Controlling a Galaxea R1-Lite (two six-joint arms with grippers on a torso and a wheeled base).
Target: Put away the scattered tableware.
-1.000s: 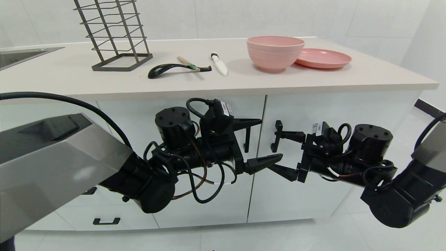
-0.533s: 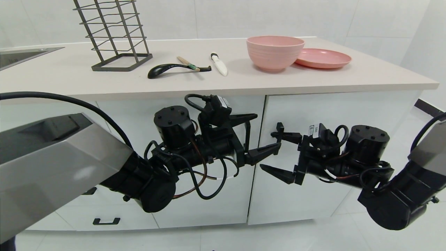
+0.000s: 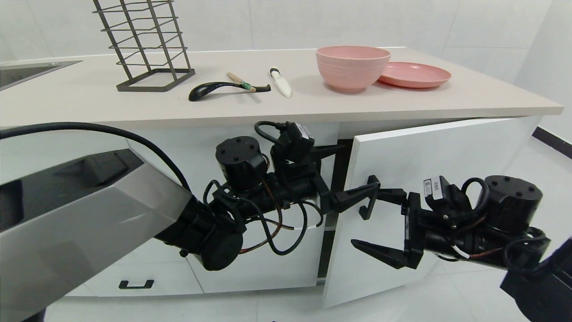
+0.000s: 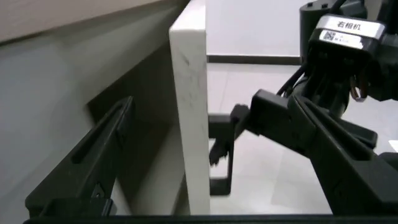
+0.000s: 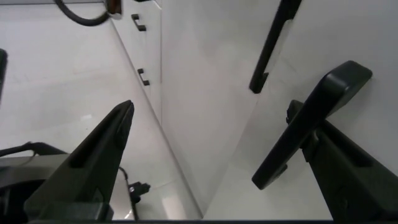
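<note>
- The left arm reaches forward below the counter point(image 3: 89, 98), wrist level, with the left gripper point(image 3: 351, 172) at the free edge of the cabinet door point(image 3: 447, 152).
- Its fingers are spread wide and straddle that edge, one behind the door in the dark gap and the other in front of the door face. I cannot tell whether either one touches the panel.
- The door stands ajar, swung out towards the room.
- The right arm comes in low from the right, forearm nearly horizontal, and holds the right gripper point(image 3: 368, 219) just in front of the door face.
- Its fingers are spread too and hold nothing. The upper one lies close beside the black door handle point(image 3: 363, 209) and the lower one hangs free below.
- The tableware is all up on the counter: a pink bowl point(image 3: 352, 67) touching a pink plate point(image 3: 418, 74) towards the right.
- A black spoon point(image 3: 210, 89), a short wooden utensil point(image 3: 241, 82) and a white utensil point(image 3: 281, 82) lie near the middle.
- A dark wire rack point(image 3: 147, 44) stands left of those, and a sink point(image 3: 27, 71) sits at the far left.
</note>
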